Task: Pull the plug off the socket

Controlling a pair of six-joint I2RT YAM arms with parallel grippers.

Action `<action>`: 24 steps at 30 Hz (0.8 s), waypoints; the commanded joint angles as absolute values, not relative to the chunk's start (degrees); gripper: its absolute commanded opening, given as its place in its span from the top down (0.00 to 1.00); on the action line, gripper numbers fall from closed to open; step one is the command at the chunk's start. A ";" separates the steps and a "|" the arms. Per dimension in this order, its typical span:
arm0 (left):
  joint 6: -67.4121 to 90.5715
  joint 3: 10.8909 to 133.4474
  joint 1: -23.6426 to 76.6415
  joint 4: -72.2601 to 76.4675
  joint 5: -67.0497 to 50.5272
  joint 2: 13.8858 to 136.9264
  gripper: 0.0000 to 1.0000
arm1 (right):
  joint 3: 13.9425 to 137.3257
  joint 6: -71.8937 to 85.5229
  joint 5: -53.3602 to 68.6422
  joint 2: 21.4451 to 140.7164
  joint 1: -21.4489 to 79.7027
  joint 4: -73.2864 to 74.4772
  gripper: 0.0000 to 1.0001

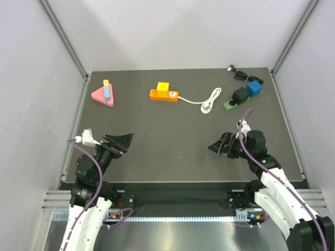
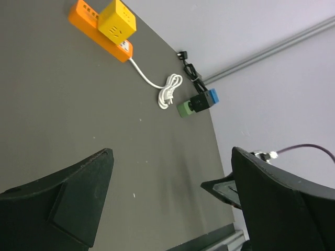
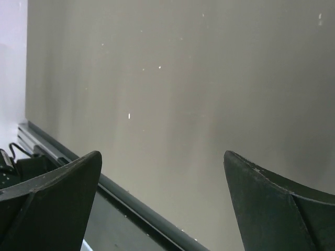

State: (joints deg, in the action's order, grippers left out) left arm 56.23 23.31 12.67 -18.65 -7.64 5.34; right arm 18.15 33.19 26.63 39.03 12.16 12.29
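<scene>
An orange power strip (image 1: 157, 95) lies at the table's back centre with a yellow cube plug (image 1: 163, 87) seated on it and a white coiled cord (image 1: 210, 99) to its right. They also show in the left wrist view, the strip (image 2: 86, 18) and the plug (image 2: 118, 20) at the upper left. My left gripper (image 1: 123, 140) is open and empty near the front left, far from the strip; its jaws (image 2: 171, 152) stand wide apart. My right gripper (image 1: 217, 147) is open and empty at the front right, over bare table (image 3: 162, 155).
A green socket block with a black plug (image 1: 234, 100) and a blue block (image 1: 255, 88) sit at the back right, with a black cable (image 1: 238, 73) behind them. A pink triangle with coloured blocks (image 1: 103, 95) lies at the back left. Grey walls enclose the table.
</scene>
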 commanded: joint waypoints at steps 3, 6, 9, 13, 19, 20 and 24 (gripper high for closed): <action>48.80 29.61 12.30 -22.84 -5.45 14.48 0.02 | 23.03 27.33 30.06 37.89 11.34 11.88 0.00; 49.82 33.83 12.30 -26.97 -0.54 22.57 0.02 | 22.68 27.95 28.22 37.00 11.34 12.13 0.00; 48.70 35.42 12.22 -25.49 2.46 29.60 0.02 | 22.41 27.69 27.86 37.70 11.42 12.39 0.00; 47.99 39.89 12.22 -23.72 4.83 43.19 0.03 | 21.71 28.56 34.17 39.99 11.34 10.12 0.00; 44.30 51.23 10.99 -19.45 10.45 61.40 0.06 | 21.00 29.36 37.72 35.70 11.51 10.63 0.00; 43.34 52.02 10.64 -17.51 11.68 63.35 0.07 | 21.18 29.01 37.10 34.90 11.43 12.37 0.00; 39.65 57.20 7.74 -11.71 13.08 72.49 0.15 | 22.58 26.20 36.12 32.00 11.43 16.42 0.00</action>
